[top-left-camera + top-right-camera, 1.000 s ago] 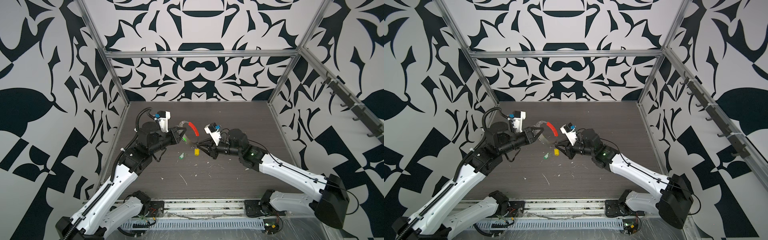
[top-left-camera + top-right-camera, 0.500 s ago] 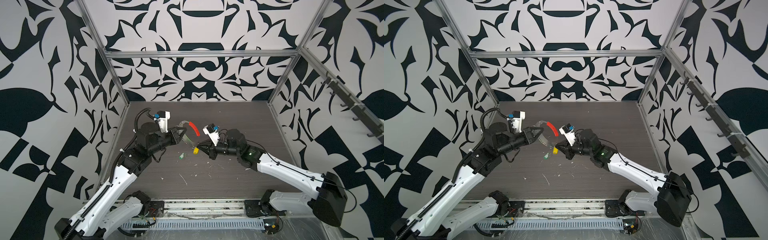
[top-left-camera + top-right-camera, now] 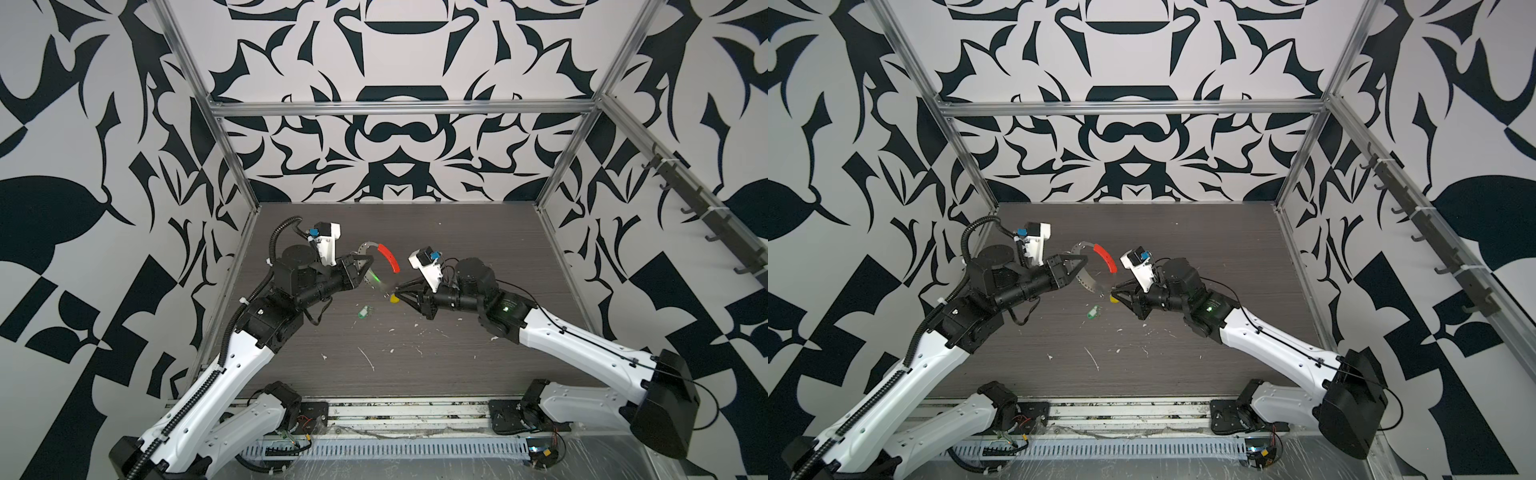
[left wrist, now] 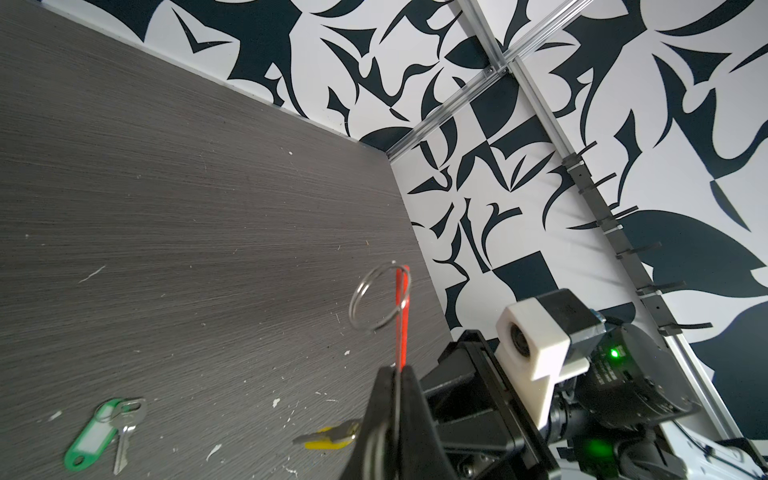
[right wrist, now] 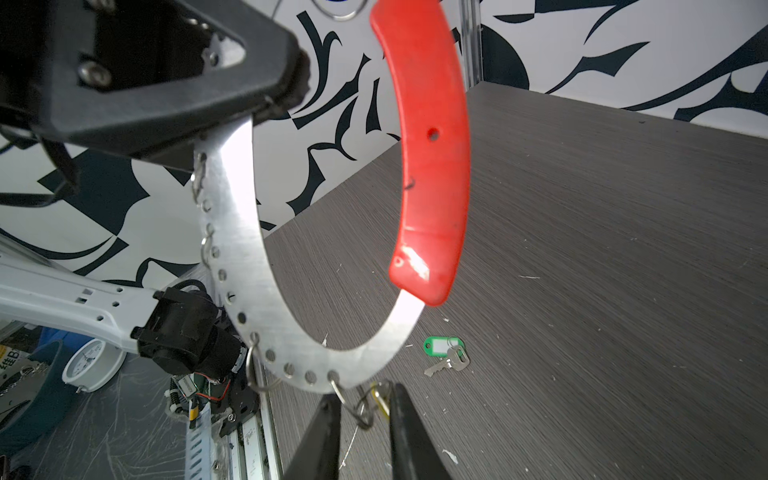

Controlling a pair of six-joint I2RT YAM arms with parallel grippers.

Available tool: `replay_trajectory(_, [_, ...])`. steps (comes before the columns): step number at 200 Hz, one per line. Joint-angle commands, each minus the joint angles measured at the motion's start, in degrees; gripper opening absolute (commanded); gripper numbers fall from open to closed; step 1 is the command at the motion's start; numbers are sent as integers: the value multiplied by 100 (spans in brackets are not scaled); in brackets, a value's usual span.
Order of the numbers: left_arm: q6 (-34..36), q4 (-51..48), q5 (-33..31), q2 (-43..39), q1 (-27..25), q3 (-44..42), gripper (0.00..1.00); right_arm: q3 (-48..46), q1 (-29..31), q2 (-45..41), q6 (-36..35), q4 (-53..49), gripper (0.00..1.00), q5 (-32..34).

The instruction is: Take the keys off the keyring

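The left end effector (image 4: 397,372) is clenched on the keyring (image 5: 232,232), holding the hoop upright above the bench (image 3: 457,257). The right end effector (image 5: 365,392) brackets the yellow key (image 4: 328,438), which hangs from the hoop. Its jaws are slightly parted, and I cannot tell whether they pinch the key. The green key (image 5: 440,345) lies loose on the bench.

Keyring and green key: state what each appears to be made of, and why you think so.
The keyring band looks like brushed bare metal, maybe aluminium or steel: silvery, bright glare, punched holes. Its red sleeve seems glossy moulded plastic, given the sharp highlight. The green key has a shiny plastic tag with a white label window and a silvery metal blade.
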Motion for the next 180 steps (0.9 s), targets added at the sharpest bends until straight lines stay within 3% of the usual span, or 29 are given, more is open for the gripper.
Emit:
replay_trajectory(1, [-45,117,-21,-90,10,-77,0,264,35,-155,-98,104,23,41])
replay_trajectory(24, [-43,113,-25,-81,18,-77,0,257,35,-167,-99,96,19,50])
replay_trajectory(87, [-58,126,-29,-77,45,-132,0,258,34,-234,-103,60,19,76])
replay_trajectory(130, [-82,150,-32,-73,54,-166,0,256,43,-244,-103,83,0,58])
replay_trajectory(180, [-126,123,-86,-94,63,-217,0,283,43,-390,-93,6,0,196])
